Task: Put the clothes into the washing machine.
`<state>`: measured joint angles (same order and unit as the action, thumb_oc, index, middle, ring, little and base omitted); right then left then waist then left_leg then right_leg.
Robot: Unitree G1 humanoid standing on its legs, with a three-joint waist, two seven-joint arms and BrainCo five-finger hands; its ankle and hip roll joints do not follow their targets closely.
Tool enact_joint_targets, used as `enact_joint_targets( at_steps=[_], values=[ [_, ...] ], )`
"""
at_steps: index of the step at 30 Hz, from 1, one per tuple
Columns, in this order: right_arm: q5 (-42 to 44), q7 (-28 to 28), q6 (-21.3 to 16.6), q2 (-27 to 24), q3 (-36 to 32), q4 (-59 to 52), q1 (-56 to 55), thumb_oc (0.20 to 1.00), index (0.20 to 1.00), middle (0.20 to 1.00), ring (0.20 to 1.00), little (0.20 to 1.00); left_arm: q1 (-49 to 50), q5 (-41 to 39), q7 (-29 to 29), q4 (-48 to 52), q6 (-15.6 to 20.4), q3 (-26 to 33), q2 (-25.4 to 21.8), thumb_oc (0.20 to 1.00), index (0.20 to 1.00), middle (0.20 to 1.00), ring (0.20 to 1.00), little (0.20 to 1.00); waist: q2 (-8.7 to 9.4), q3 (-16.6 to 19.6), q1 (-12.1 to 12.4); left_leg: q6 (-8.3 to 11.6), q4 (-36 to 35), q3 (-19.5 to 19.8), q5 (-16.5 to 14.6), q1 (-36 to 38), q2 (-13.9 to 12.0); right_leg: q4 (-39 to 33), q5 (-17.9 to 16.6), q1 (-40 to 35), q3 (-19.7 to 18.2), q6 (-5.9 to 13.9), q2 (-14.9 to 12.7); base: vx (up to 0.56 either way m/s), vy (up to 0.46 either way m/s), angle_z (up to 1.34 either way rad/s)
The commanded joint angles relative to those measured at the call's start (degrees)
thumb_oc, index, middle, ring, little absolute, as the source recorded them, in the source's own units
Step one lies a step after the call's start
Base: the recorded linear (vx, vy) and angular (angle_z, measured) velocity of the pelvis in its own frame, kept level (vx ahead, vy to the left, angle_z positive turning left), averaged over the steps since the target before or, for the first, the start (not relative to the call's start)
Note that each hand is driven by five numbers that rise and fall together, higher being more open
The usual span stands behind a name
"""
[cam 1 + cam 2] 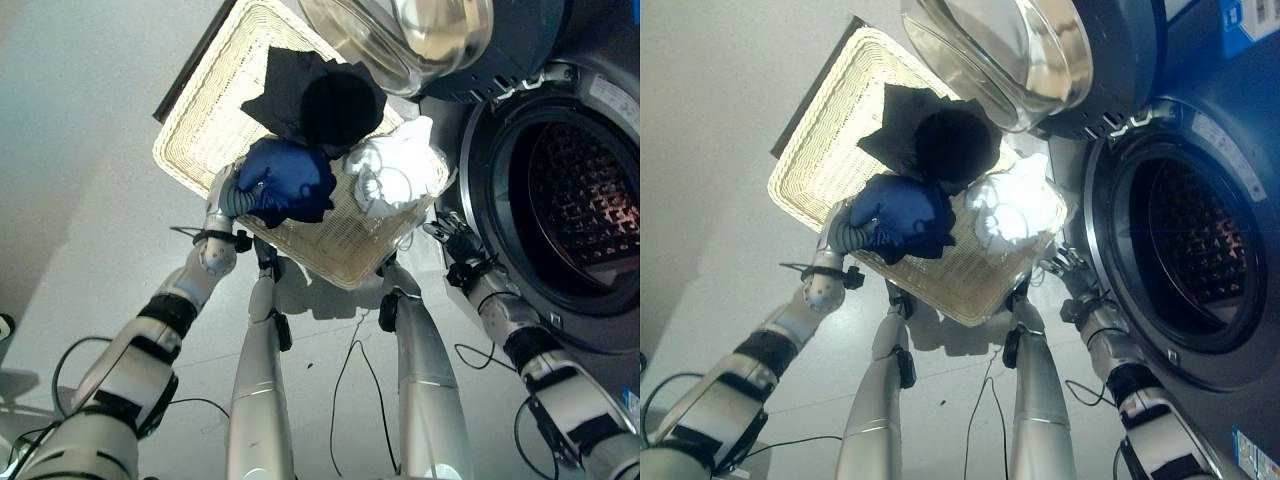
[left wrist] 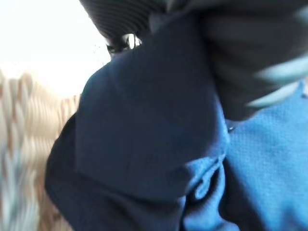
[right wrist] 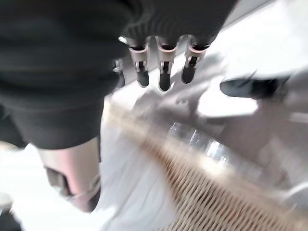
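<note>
No legible writing on washing machine (image 1: 560,190). Left hand (image 1: 240,192) buried in blue garment (image 1: 290,182) atop wicker basket (image 1: 200,120), left of machine; fingers hidden, gripping it. Black garment (image 1: 320,95) and white garment (image 1: 395,175) lay in basket, nearer machine. Right hand (image 1: 452,238) hung between basket and drum opening, fingers straight, holding nothing. Door (image 1: 400,35) stood open.

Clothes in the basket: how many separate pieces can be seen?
3: a black garment toward the basket's far side, a blue garment at the left hand, and a white garment nearest the washing machine. More may lie underneath.
</note>
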<state>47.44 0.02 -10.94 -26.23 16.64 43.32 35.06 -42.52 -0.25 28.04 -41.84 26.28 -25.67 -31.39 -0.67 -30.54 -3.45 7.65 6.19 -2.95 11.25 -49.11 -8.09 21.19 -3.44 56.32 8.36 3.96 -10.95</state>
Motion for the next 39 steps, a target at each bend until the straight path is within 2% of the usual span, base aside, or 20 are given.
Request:
enact_joint_targets(
  at_steps=[1,3,11,16,18,26,32,36,39],
  values=[
    [3.31,-3.65,-4.48,-0.74,-1.17,-6.13,-3.28,1.000,1.000,1.000,1.000,1.000,-1.62,-5.15,-1.19,4.97,6.62,3.50,0.58,0.200,0.200,0.200,0.200,0.200,1.73,0.74,1.74,0.78,4.02,2.72,-2.73,-3.22,1.25,-7.83,-7.05,-1.50,-1.43,6.88,-0.08,0.00,-0.008,0.04],
    [2.71,-5.20,-5.89,-0.15,-1.72,-9.82,-4.02,1.000,1.000,1.000,1.000,1.000,-0.25,-6.00,-1.71,7.61,7.61,4.61,1.09,0.200,0.200,0.200,0.200,0.200,1.70,0.74,1.79,0.77,4.01,2.77,-2.81,-3.38,1.31,-7.80,-6.92,-1.42,-1.47,6.88,-0.10,0.00,0.000,0.00],
    [0.12,-9.10,-6.26,0.83,-3.71,-17.36,-5.18,1.000,1.000,1.000,1.000,1.000,1.62,-7.16,-3.29,12.47,8.31,7.17,2.55,0.200,0.200,0.200,0.200,0.200,1.58,0.74,1.80,0.67,4.38,2.83,-3.02,-3.47,1.41,-7.21,-6.44,-1.39,-1.49,6.90,-0.23,0.00,0.000,0.00],
    [-3.26,-18.09,-8.87,1.37,-5.70,-20.78,-5.81,1.000,1.000,1.000,1.000,1.000,2.54,-9.27,-4.62,15.11,8.45,8.37,2.97,0.200,0.200,0.200,0.200,0.200,1.38,0.74,1.72,0.69,4.59,2.72,-3.06,-3.62,1.31,-6.98,-6.22,-1.34,-1.75,6.93,-0.18,0.00,0.000,0.00],
    [-6.46,-25.02,-10.37,2.05,-7.13,-21.15,-6.17,1.000,1.000,1.000,1.000,1.000,2.82,-8.77,-4.24,15.74,8.05,8.80,3.46,0.200,0.200,0.200,0.200,0.200,1.19,0.74,1.64,0.61,4.67,2.61,-3.19,-3.67,1.34,-6.98,-6.15,-1.33,-1.91,6.93,-0.14,0.00,0.000,0.00],
    [-11.52,-35.07,-10.39,2.25,-8.73,-20.60,-5.95,1.000,1.000,1.000,1.000,1.000,2.83,-9.16,-4.12,15.96,8.28,9.21,3.78,0.200,0.200,0.200,0.200,0.200,0.71,0.74,1.56,0.58,4.87,2.22,-3.19,-3.94,1.26,-7.07,-6.21,-1.15,-2.19,6.93,-0.21,0.00,0.000,0.00],
    [-10.84,-38.06,-8.95,2.20,-9.37,-18.36,-5.46,1.000,1.000,1.000,1.000,1.000,2.70,-9.93,-4.72,15.98,8.65,9.43,3.70,0.200,0.200,0.200,0.200,0.200,0.51,0.74,1.75,0.64,5.04,2.24,-3.27,-3.98,1.22,-7.04,-6.21,-1.19,-2.13,6.97,-0.35,0.00,0.000,0.00],
    [-7.81,-39.72,-10.53,1.97,-9.66,-14.79,-4.47,1.000,1.000,1.000,1.000,1.000,2.19,-9.90,-4.78,16.61,8.41,9.10,3.65,0.200,0.200,0.200,0.200,0.200,0.40,0.74,2.11,0.62,4.93,2.22,-3.22,-4.13,1.21,-7.20,-6.41,-1.18,-1.76,7.00,-0.51,0.00,0.000,0.00],
    [-7.19,-38.19,-12.75,1.70,-9.80,-15.31,-4.40,1.000,1.000,1.000,1.000,1.000,2.26,-11.06,-5.18,17.07,8.79,9.14,3.51,0.200,0.200,0.200,0.200,0.200,0.39,0.74,2.14,0.61,4.92,2.32,-3.23,-4.14,1.29,-7.34,-6.47,-1.24,-1.72,6.98,-0.57,0.00,0.000,0.00]
  ],
)
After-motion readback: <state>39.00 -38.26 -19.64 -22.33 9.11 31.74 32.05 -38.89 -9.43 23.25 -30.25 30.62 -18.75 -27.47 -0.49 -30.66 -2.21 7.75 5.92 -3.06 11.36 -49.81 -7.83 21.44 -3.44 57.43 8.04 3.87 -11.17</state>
